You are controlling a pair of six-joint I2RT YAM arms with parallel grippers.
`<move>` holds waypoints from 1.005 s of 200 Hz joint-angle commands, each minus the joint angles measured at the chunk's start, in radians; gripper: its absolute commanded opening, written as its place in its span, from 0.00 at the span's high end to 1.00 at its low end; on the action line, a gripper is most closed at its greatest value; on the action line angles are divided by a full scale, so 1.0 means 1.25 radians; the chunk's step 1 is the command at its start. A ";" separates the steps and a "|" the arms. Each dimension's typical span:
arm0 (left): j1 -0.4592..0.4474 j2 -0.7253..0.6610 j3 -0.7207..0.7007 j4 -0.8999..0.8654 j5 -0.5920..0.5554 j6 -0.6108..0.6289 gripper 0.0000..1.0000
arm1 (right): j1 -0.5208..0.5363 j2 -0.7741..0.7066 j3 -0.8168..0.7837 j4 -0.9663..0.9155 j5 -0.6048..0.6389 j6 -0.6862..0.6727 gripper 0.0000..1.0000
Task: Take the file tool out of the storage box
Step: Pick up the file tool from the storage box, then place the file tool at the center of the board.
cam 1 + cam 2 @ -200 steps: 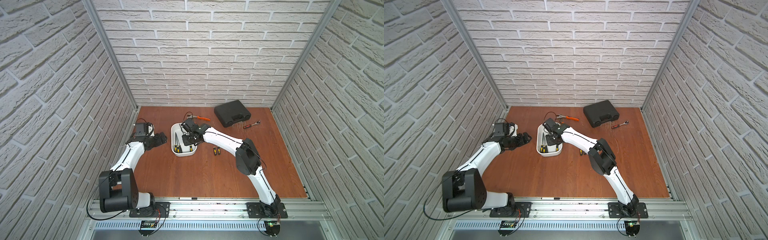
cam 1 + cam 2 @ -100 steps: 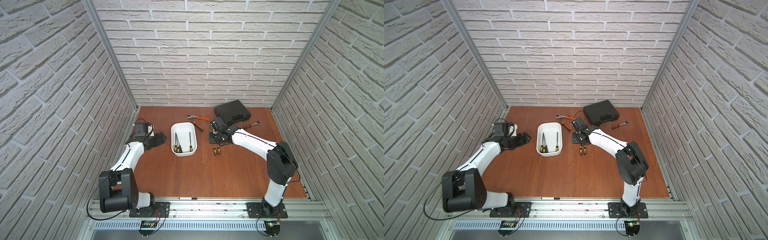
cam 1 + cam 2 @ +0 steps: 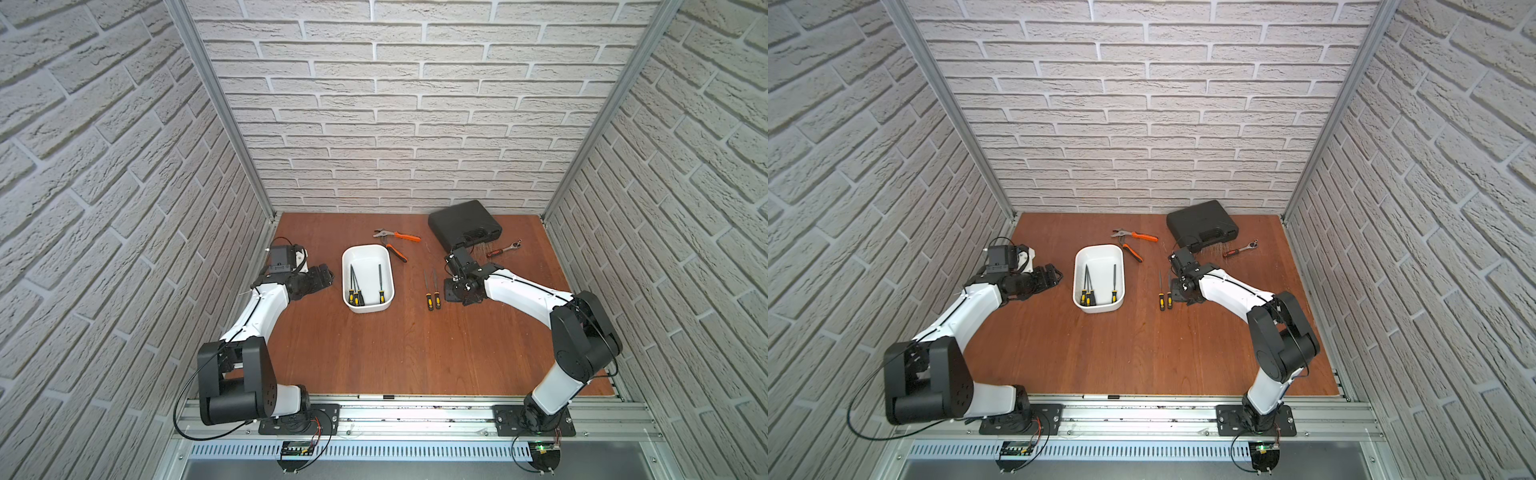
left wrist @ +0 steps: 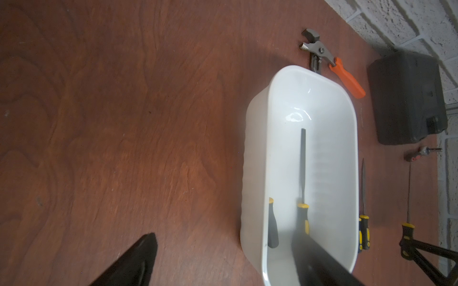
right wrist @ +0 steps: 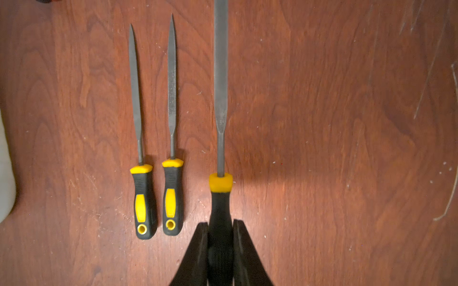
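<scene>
Centrally, the right gripper (image 5: 220, 227) is clamping the black handle of a flat file tool (image 5: 220, 99), its two fingers (image 5: 199, 242) pressing on either side just behind the yellow collar. The file is pointing straight ahead of the gripper, over the wooden table (image 3: 374, 353). Whether it is touching the wood cannot be told. Two slimmer files (image 5: 138, 138) (image 5: 171, 118) are lying parallel just beside it on the table, handles level and tips pointing the same way.

The storage box (image 3: 368, 248), a white lidless tub, is sitting well apart from the held file, between the two arms. It is holding four more files: a cluster of three along one long wall and a single one (image 3: 380, 282) near the other.

The left gripper (image 3: 321, 279) is resting beside the tub with its fingers spread wide and gripping nothing.

Orange-handled pliers (image 3: 395, 243), a black case (image 3: 463, 222) and a ratchet wrench (image 3: 503, 248) are lying toward the back wall.
</scene>
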 commanded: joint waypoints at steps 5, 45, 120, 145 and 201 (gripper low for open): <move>0.005 0.004 0.003 0.015 0.005 0.013 0.09 | -0.005 0.041 0.000 0.025 0.005 -0.020 0.88; 0.004 0.001 0.003 0.016 0.001 0.006 0.09 | -0.002 0.077 0.022 0.010 0.008 -0.037 0.83; -0.005 0.014 0.016 0.011 -0.003 0.006 0.09 | -0.003 0.047 0.012 0.006 0.006 -0.038 0.57; -0.010 0.019 0.025 0.008 -0.004 0.006 0.09 | -0.005 0.036 0.008 0.011 0.001 -0.037 0.63; -0.014 0.020 0.036 0.001 -0.006 0.010 0.09 | -0.007 0.069 0.018 0.015 -0.008 -0.029 0.76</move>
